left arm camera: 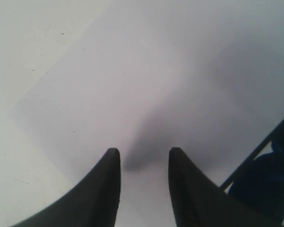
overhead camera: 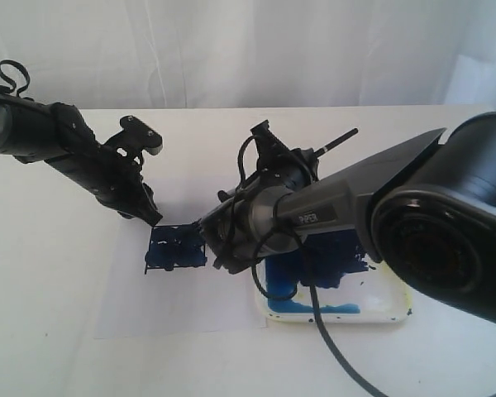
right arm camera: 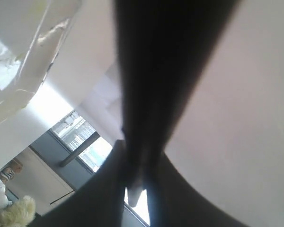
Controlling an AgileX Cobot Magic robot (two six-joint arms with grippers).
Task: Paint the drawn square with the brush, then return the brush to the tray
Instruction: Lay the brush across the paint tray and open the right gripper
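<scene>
The drawn square (overhead camera: pixel 175 248) on the white paper is blotched with dark blue paint; its corner (left arm camera: pixel 270 175) also shows in the left wrist view. My right gripper (overhead camera: pixel 302 161) (right arm camera: pixel 137 156) is shut on the brush (overhead camera: pixel 339 141) (right arm camera: pixel 156 71). The brush's handle end sticks up and to the right, while its tip is hidden behind the arm near the square's right edge. My left gripper (overhead camera: pixel 151 217) (left arm camera: pixel 143 153) stands open, holding nothing, its tips down at the paper by the square's upper left corner. The tray (overhead camera: pixel 388 310), smeared blue, lies right of the square, under the right arm.
The white paper sheet (overhead camera: pixel 149 306) (left arm camera: pixel 132 71) lies on a white table. A black cable (overhead camera: pixel 331 347) hangs from the right arm across the tray's front. A white curtain closes off the back. The right wrist view looks sideways to a window and the room.
</scene>
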